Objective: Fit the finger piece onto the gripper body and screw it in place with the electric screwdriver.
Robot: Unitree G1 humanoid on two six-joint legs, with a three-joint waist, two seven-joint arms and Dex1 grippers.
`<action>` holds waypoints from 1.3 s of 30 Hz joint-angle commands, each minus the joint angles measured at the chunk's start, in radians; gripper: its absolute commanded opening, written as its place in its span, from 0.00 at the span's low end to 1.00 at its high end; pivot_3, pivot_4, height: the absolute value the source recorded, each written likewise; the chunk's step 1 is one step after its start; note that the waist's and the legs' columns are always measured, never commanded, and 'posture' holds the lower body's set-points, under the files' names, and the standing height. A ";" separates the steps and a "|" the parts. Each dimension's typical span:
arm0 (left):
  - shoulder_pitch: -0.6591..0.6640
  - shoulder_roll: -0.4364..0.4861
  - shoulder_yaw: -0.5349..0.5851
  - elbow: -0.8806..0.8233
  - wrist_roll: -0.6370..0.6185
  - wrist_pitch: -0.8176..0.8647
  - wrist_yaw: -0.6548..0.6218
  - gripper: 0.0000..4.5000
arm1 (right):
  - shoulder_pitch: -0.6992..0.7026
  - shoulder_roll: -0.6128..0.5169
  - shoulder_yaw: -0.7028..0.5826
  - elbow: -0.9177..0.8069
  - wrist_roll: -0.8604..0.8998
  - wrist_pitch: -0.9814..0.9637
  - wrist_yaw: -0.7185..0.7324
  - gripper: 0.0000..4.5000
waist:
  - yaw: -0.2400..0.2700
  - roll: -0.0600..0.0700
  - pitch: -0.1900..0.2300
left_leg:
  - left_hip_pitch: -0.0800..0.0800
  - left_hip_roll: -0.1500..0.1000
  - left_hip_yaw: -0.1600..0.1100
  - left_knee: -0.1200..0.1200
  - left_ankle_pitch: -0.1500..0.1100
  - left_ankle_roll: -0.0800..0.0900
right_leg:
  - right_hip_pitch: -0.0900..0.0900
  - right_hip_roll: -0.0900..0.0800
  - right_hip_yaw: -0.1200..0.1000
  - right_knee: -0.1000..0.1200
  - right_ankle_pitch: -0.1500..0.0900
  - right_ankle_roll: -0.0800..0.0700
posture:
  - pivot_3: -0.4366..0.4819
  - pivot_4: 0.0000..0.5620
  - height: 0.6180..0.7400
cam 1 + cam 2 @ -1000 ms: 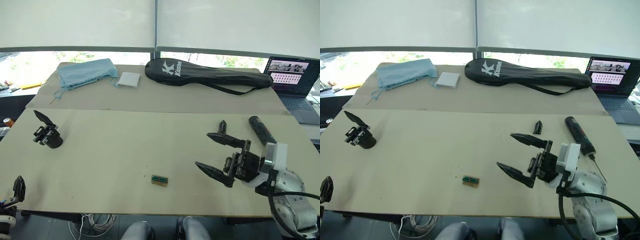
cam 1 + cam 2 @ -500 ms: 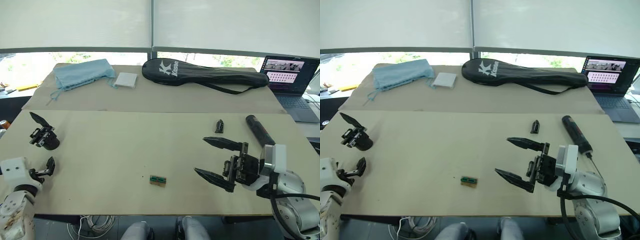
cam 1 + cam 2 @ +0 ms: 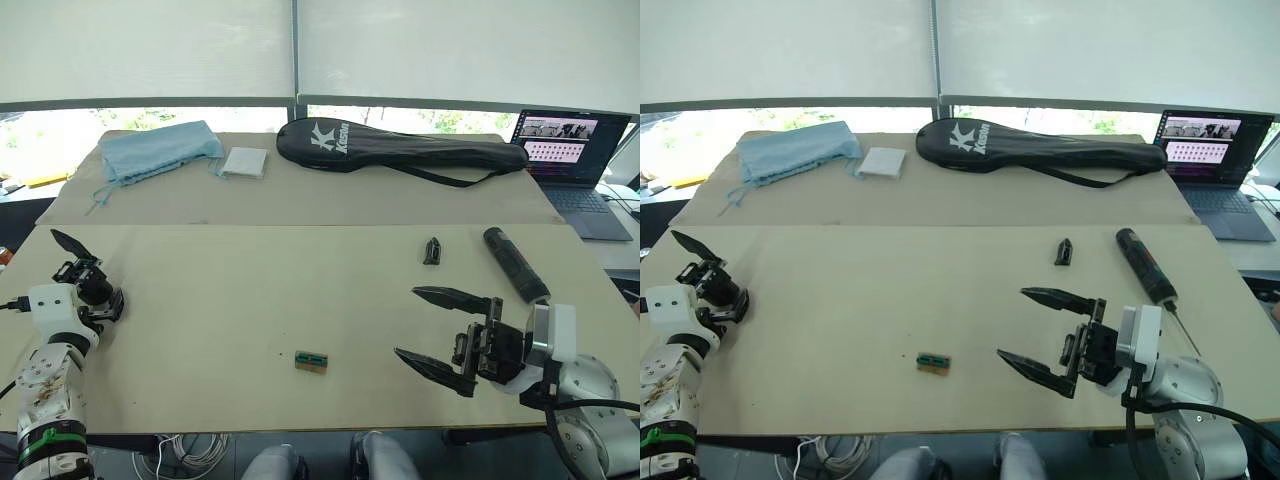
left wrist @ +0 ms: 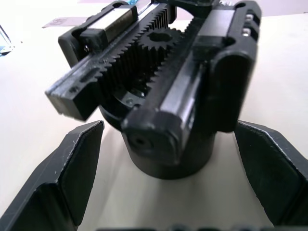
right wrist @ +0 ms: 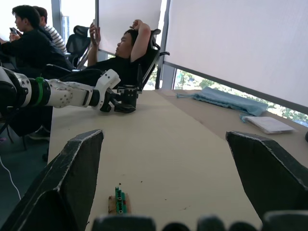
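The gripper body stands at the table's left end, its one pointed finger aimed up and away. My left gripper is open around its round base; one black finger sits on each side with a small gap. The finger piece lies at the right middle of the table. The electric screwdriver lies just right of it, bit toward the front edge. My right gripper hovers open and empty, in front of the finger piece and apart from both.
A small green and tan part lies near the front centre. On the far table lie a black racket bag, a blue cloth, a white pad and a laptop. People sit beyond the left end.
My left arm has come up from the near-left edge to the gripper body, and its fingers now straddle the base. The right gripper stays open in much the same place. The camera shifted.
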 commanded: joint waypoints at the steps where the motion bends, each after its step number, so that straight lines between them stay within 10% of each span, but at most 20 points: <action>1: -0.037 0.015 -0.003 0.081 0.006 -0.041 -0.013 1.00 | 0.010 -0.002 -0.033 -0.019 0.005 -0.032 -0.006 0.99 | 0.002 0.001 0.000 | 0.000 0.000 0.000 0.000 0.000 0.000 | 0.000 -0.001 0.000 0.000 0.000 0.000 | 0.48 0.27 1.00; 5: -0.085 0.011 -0.005 0.160 -0.006 -0.089 -0.045 0.88 | 0.023 -0.003 -0.034 -0.026 0.003 -0.034 -0.010 1.00 | 0.007 0.003 0.000 | 0.004 0.000 0.000 0.000 0.000 0.000 | 0.004 -0.002 0.000 0.001 0.000 0.000 | 0.48 0.27 1.00; 9: -0.109 0.005 -0.001 0.204 -0.023 -0.133 -0.082 0.52 | 0.043 -0.006 -0.040 -0.038 0.007 -0.031 -0.013 1.00 | 0.010 0.003 0.000 | 0.006 0.000 0.000 -0.001 0.000 0.000 | 0.007 -0.004 0.000 0.000 0.000 0.000 | 0.48 0.27 1.00; 17: -0.061 -0.086 0.036 -0.046 -0.175 -0.202 -0.228 0.51 | 0.106 -0.014 -0.068 -0.062 0.015 -0.030 -0.015 1.00 | 0.024 -0.002 0.003 | 0.004 -0.001 0.000 -0.001 -0.001 0.002 | 0.007 -0.006 -0.001 -0.003 0.000 0.001 | 0.48 0.27 1.00; 28: 0.120 -0.169 -0.274 -0.745 -0.213 0.149 -0.286 0.51 | 0.130 -0.007 -0.051 -0.068 0.010 -0.026 -0.020 1.00 | 0.025 -0.009 0.009 | 0.003 -0.001 -0.001 -0.001 -0.002 0.002 | 0.007 -0.005 0.000 -0.005 0.001 0.001 | 0.48 0.27 1.00; 39: 0.055 -0.290 -0.569 -0.738 -0.040 0.166 -0.286 0.51 | 0.160 0.012 -0.039 -0.062 -0.013 -0.047 -0.026 1.00 | 0.021 -0.007 0.010 | 0.002 0.000 -0.001 -0.001 -0.002 0.002 | 0.005 -0.002 0.002 -0.005 0.000 0.001 | 0.48 0.27 1.00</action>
